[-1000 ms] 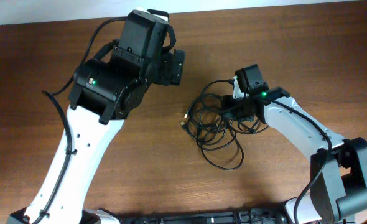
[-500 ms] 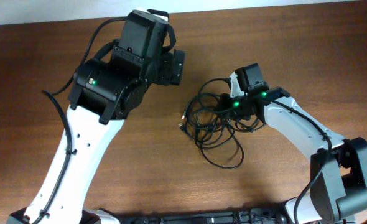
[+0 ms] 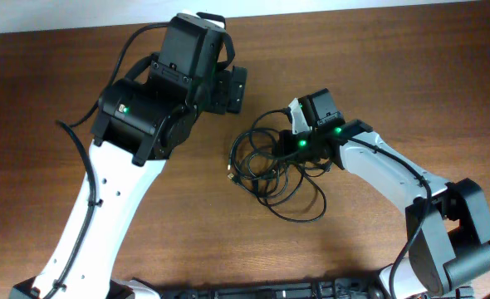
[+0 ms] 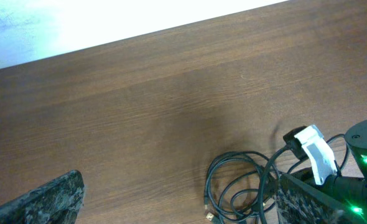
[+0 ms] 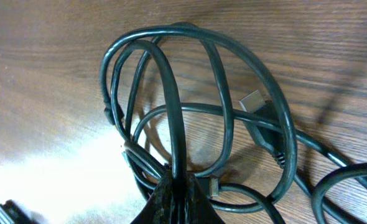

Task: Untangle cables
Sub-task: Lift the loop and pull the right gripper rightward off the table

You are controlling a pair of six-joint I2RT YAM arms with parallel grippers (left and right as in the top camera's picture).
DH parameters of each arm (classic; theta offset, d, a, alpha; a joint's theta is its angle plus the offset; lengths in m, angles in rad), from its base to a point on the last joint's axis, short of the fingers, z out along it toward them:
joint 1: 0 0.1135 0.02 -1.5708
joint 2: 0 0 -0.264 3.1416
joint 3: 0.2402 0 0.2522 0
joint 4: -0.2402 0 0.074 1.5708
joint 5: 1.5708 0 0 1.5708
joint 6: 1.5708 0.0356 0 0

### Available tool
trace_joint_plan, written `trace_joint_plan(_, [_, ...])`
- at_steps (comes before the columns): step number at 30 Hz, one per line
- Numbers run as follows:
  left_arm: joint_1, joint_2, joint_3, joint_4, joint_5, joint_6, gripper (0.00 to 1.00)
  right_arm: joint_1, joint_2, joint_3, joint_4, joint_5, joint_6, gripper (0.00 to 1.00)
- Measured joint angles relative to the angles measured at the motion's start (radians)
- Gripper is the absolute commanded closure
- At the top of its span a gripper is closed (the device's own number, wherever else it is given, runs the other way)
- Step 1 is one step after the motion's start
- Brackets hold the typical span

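Overhead shows the thin black looped cables (image 3: 274,170) knotted together, untangling barely begun, right gripper (image 5: 176,186) pinching one strand.

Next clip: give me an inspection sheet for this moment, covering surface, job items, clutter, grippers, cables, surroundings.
Surface: brown wooden table, bare apart from the bundle.
Job's things: cables, black, looped together in one tangle at centre.
Clutter: nothing seen.
Grippers: left gripper open, above the table, holding nothing; right gripper shut on a cable strand.
Cables: metal plug ends visible in the tangle.
Surroundings: pale strip beyond the far table edge.
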Motion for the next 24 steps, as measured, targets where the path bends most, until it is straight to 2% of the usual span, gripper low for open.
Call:
trace_joint_plan(5, [0.0, 0.0, 0.0, 0.0, 0.0, 0.0, 0.01, 0.0, -0.059, 0.0, -0.049, -0.018, -0.033, 0.96])
trace_joint_plan(11, [0.0, 0.0, 0.0, 0.0, 0.0, 0.0, 0.01, -0.009, -0.305, 0.011, -0.107, -0.013, -0.048, 0.96])
trace_joint_plan(16, [0.0, 0.0, 0.0, 0.0, 0.0, 0.0, 0.01, -0.067, -0.515, 0.074, -0.109, -0.013, -0.048, 0.96])
trace_joint_plan(24, [0.0, 0.0, 0.0, 0.0, 0.0, 0.0, 0.01, -0.192, -0.703, 0.183, -0.106, -0.013, -0.048, 0.96])
